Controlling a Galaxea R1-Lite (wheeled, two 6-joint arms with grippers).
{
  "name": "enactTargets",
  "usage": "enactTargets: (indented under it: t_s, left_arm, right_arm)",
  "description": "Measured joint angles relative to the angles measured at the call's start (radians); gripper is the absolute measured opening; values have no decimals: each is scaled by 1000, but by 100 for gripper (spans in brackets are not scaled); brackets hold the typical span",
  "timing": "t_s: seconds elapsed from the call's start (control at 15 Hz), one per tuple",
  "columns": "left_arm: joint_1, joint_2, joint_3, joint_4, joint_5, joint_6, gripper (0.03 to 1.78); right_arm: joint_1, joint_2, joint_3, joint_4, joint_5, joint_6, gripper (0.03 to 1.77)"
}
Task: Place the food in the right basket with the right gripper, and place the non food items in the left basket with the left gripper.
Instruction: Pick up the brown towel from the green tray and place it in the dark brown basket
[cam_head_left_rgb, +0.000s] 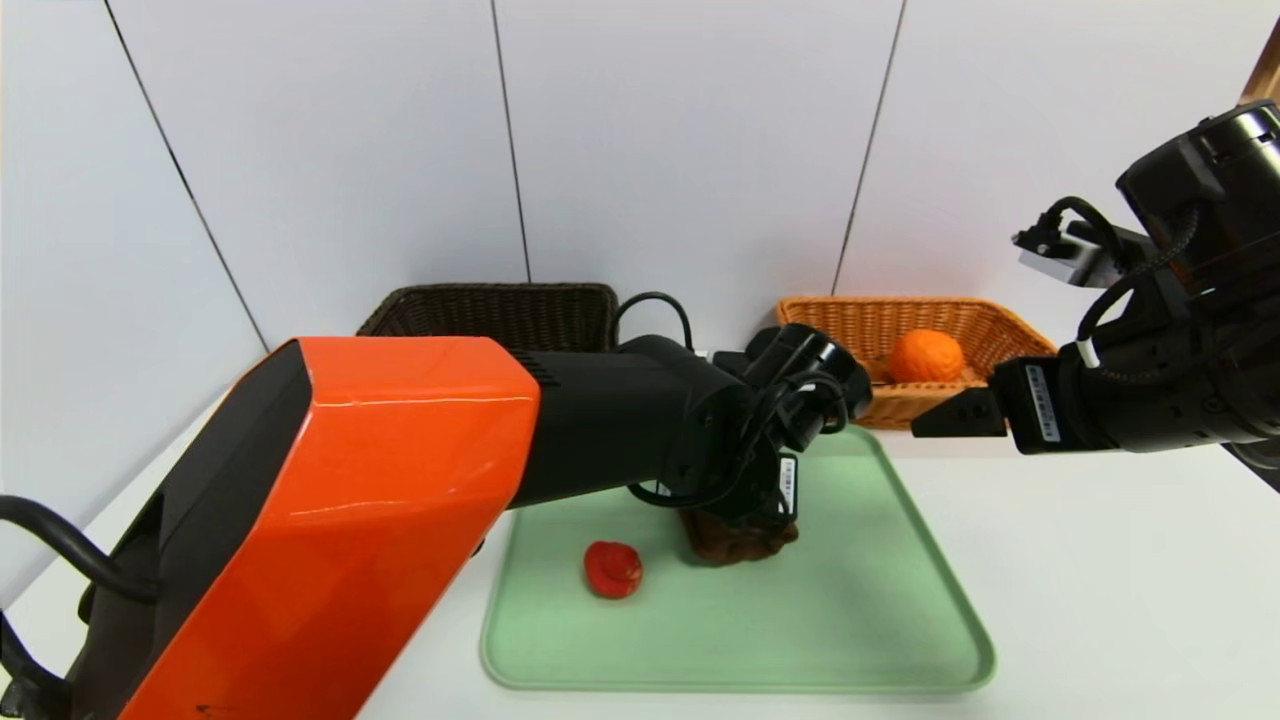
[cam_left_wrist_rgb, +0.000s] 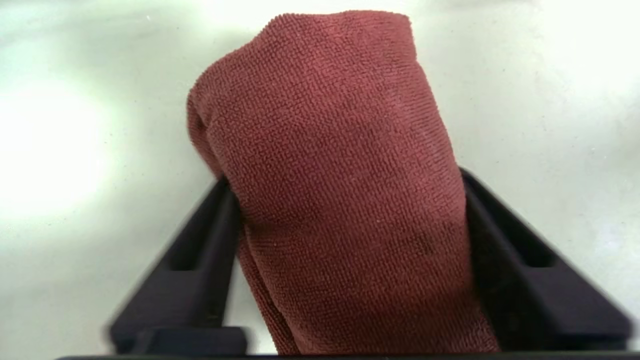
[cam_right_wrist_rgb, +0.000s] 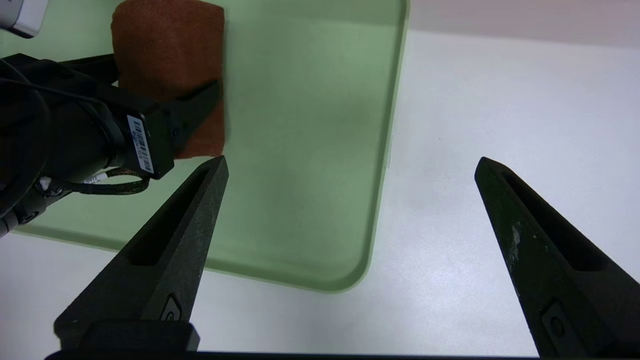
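Observation:
The rolled dark brown towel (cam_head_left_rgb: 738, 540) (cam_left_wrist_rgb: 325, 150) (cam_right_wrist_rgb: 167, 45) lies on the green tray (cam_head_left_rgb: 880, 610). My left gripper (cam_head_left_rgb: 752, 528) (cam_left_wrist_rgb: 345, 200) reaches down over it, and its two black fingers (cam_left_wrist_rgb: 210, 235) press against the roll on both sides. The small red toy (cam_head_left_rgb: 612, 570) sits on the tray just left of the towel. The orange fruit (cam_head_left_rgb: 925, 357) rests inside the orange-tan right basket (cam_head_left_rgb: 1010, 325). The dark brown left basket (cam_head_left_rgb: 490, 310) stands at the back, behind my left arm. My right gripper (cam_head_left_rgb: 925, 420) (cam_right_wrist_rgb: 350, 162) hovers open and empty in front of the right basket.
The tray (cam_right_wrist_rgb: 320, 150) takes up the middle of the white table (cam_head_left_rgb: 1120, 600), its right edge just under my right gripper. A white panelled wall stands right behind both baskets. My orange left arm hides the table's left side.

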Motion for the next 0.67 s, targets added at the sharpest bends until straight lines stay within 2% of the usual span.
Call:
enactTargets:
  t_s: [0.13,0.27,0.4,0.67]
  left_arm:
    - [0,0,0,0,11,2,97]
    - [0,-1,0,0,13,5,80]
    - [0,-9,1,8,13,7,50]
    - [14,-47,1,10,13,8,50]
  right_arm:
    - [0,0,-1,-1,0,0,170]
    - [0,0,-1,0,1,0,170]
    - [0,0,0,0,2,0,170]
    - [0,-5,5,1,2,1,170]
